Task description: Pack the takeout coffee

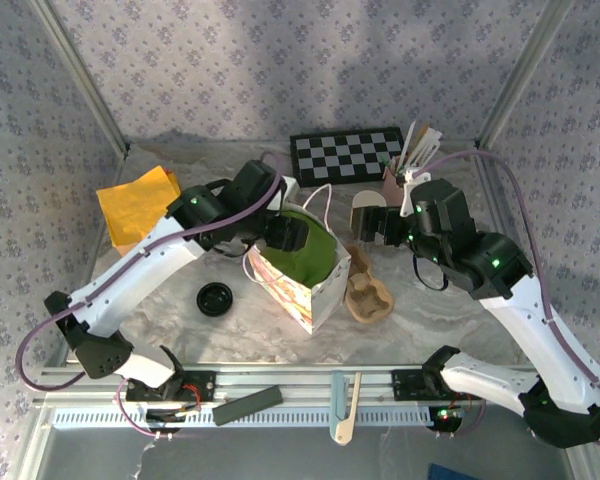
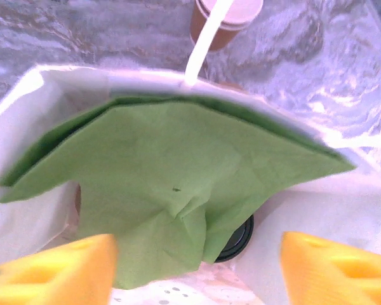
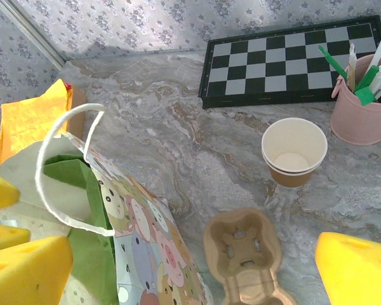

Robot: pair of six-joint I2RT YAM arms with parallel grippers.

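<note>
Left claw (image 2: 197, 273) gapes above the bag (image 2: 70, 82) rim and napkin (image 2: 171, 171); right claw (image 3: 190, 270), likewise spread, seems unobstructed.

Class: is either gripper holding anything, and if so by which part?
Nothing is held. The left gripper stands open above the green napkin in the gift bag; the right gripper is open over the table.

Grey marbled worktop (image 3: 197, 146). At the back edge, a checkerboard (image 1: 346, 155) lying flat. Just right of it, a pink cup (image 3: 359, 117) of sticks. In front of the board, an uncovered paper cup (image 3: 294, 152), upright. Nearer, a pulp tray (image 3: 244, 254), just beside a printed gift bag (image 1: 305, 290) standing mid-worktop. A black lid (image 1: 215, 298) lies flat, left of the bag. Yellow sheets (image 1: 137, 205) far left.
</note>
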